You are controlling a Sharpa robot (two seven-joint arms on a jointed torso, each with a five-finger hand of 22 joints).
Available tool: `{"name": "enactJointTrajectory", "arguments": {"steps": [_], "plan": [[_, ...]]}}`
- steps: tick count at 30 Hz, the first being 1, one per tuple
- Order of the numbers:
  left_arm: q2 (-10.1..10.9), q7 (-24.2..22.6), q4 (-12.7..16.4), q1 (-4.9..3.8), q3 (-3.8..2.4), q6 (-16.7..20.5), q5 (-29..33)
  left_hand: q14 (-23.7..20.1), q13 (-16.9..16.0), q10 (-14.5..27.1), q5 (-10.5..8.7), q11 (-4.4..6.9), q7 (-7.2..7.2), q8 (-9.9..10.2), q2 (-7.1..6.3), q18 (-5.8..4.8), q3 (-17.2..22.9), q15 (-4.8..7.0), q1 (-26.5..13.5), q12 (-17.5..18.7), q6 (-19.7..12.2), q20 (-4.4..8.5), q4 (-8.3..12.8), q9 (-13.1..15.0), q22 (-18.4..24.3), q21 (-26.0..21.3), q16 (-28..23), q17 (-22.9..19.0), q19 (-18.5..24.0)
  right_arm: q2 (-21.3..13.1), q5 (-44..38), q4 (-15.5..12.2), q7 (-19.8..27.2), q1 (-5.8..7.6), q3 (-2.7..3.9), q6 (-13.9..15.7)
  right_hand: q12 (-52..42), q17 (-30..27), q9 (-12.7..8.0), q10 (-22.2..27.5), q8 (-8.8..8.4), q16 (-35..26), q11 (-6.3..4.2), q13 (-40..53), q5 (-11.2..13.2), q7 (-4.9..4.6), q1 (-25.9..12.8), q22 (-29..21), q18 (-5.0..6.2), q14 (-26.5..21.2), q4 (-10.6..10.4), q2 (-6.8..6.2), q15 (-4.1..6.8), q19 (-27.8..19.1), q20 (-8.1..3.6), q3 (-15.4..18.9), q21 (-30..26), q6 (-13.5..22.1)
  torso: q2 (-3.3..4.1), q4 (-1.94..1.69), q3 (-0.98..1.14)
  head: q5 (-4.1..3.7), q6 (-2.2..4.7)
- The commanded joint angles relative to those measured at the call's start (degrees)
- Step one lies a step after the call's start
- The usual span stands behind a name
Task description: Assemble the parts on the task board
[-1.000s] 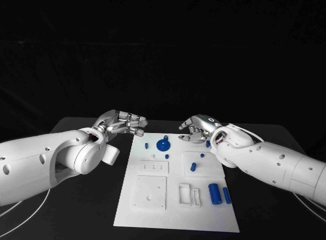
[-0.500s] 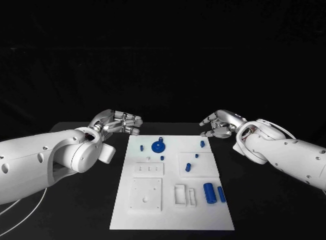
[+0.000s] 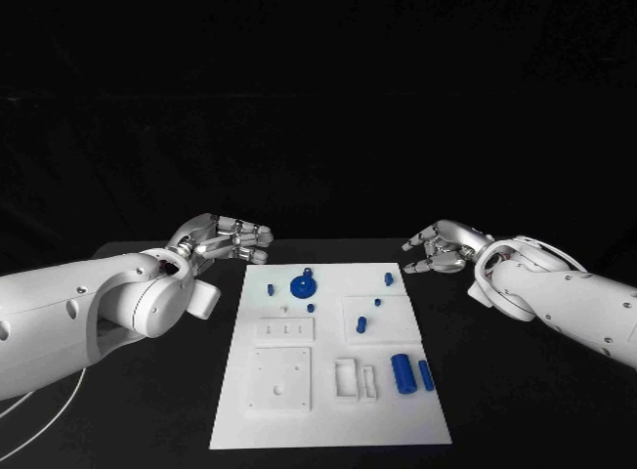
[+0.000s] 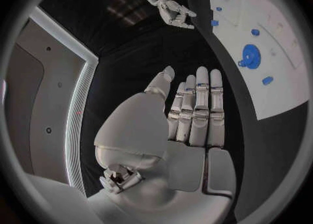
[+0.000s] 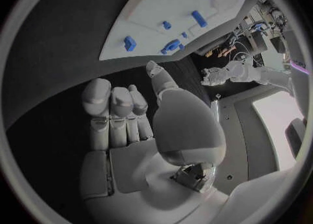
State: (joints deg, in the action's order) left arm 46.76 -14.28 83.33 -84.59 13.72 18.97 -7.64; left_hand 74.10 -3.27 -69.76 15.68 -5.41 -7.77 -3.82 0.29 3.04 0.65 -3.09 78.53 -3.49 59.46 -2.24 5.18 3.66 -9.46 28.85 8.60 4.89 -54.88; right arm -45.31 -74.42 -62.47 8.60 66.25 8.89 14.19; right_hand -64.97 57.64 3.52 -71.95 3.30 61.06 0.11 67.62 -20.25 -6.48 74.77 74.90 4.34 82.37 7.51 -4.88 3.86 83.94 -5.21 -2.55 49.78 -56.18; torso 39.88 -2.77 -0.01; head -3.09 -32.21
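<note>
Head view, left hand: the left hand [image 3: 229, 238] hangs over the black counter [image 3: 149, 410] just beyond the far left corner of the task board [image 3: 333, 430], fingers curled inward, holding nothing, touching nothing.
Head view, right hand: the right hand [image 3: 443, 247] hangs just off the board's far right corner, fingers bent and apart, holding nothing.
Head view, parts: blue parts lie on the board; a round disc part [image 3: 303, 287] sits near the far edge, and two blue cylinders [image 3: 403, 371] lie side by side near the right edge.
Left wrist view: the fingers [image 4: 199, 109] lie nearly straight and side by side, nothing in the palm; the curl seen from above is less plain here, so its degree is uncertain. The board lies beside the hand, apart from it.
Right wrist view: the fingers [image 5: 111, 109] are bent with the thumb apart, the hand bare of any part, and the board lies beyond the fingertips.
</note>
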Motion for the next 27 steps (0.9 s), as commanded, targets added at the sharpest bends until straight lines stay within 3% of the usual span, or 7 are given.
{"name": "enactJointTrajectory", "arguments": {"steps": [1,5,17,27], "plan": [[-0.2,-0.8,-0.01,0.06,-0.03,-0.98,-0.04,0.28,-0.08,0.53,0.28,-0.01,0.0,0.11,-0.44,-0.21,0.34,-0.08,0.01,0.15,0.04,0.15,-0.01,0.03,-0.07,0.25,-0.19,0.09,0.15,0.97,0.98,1.57,1.53,-0.34,0.01,-1.83,0.31,-0.08,-0.06,0.28,0.13,-0.41,0.22,-0.08,-0.16,0.09,0.79,5.97,0.62,-0.26,0.1,-0.15,-0.15,1.51,0.37,0.38,-0.21,0.39,0.08,-0.22,-0.12,-0.37,-0.08],[-0.31,-0.8,-0.1,0.14,-0.03,-1.05,-0.04,0.27,-0.08,0.67,0.29,-0.04,-0.02,0.13,-0.45,-0.18,0.38,-0.1,0.04,0.14,-0.01,0.13,0.03,0.03,-0.08,0.29,-0.2,0.08,0.17,2.19,1.06,3.53,1.85,-0.89,-0.01,-2.23,0.31,-0.06,-0.04,0.31,0.16,-0.38,0.11,-0.07,-0.34,0.18,1.04,5.99,0.58,-0.27,0.35,0.0,-0.07,1.49,0.32,0.26,-0.15,0.24,0.05,-0.4,-0.19,-0.57,-0.24],[-0.51,-0.78,-0.22,0.23,-0.03,-1.11,-0.06,0.23,-0.08,0.95,0.3,-0.14,-0.05,0.12,-0.49,-0.12,0.47,-0.13,0.09,0.14,-0.06,0.08,0.15,0.03,-0.11,0.38,-0.22,0.07,0.27,4.6,1.12,6.51,2.45,-2.28,-0.03,-3.48,0.37,-0.19,-0.04,0.57,0.16,-0.6,-0.31,-0.09,-1.44,0.49,0.53,5.96,0.34,-0.39,2.35,0.79,0.23,1.29,0.01,-0.36,-0.31,-0.14,0.37,-0.82,0.26,-0.87,-0.41],[-0.57,-0.73,-0.02,0.25,-0.03,-1.15,-0.12,0.21,-0.08,1.06,0.3,-0.17,-0.07,0.11,-0.47,-0.08,0.58,-0.14,0.14,0.14,-0.07,0.06,0.29,0.03,-0.18,0.54,-0.22,0.06,0.36,5.7,1.12,8.31,2.22,-2.8,-0.04,-3.1,0.26,-0.02,-0.04,0.52,0.16,-0.49,-0.45,0.05,-1.41,0.54,-0.29,5.98,0.28,-0.32,3.52,1.21,0.34,1.26,-0.13,-1.87,-0.14,-0.24,0.34,-0.85,0.22,-0.88,-0.45]]}}
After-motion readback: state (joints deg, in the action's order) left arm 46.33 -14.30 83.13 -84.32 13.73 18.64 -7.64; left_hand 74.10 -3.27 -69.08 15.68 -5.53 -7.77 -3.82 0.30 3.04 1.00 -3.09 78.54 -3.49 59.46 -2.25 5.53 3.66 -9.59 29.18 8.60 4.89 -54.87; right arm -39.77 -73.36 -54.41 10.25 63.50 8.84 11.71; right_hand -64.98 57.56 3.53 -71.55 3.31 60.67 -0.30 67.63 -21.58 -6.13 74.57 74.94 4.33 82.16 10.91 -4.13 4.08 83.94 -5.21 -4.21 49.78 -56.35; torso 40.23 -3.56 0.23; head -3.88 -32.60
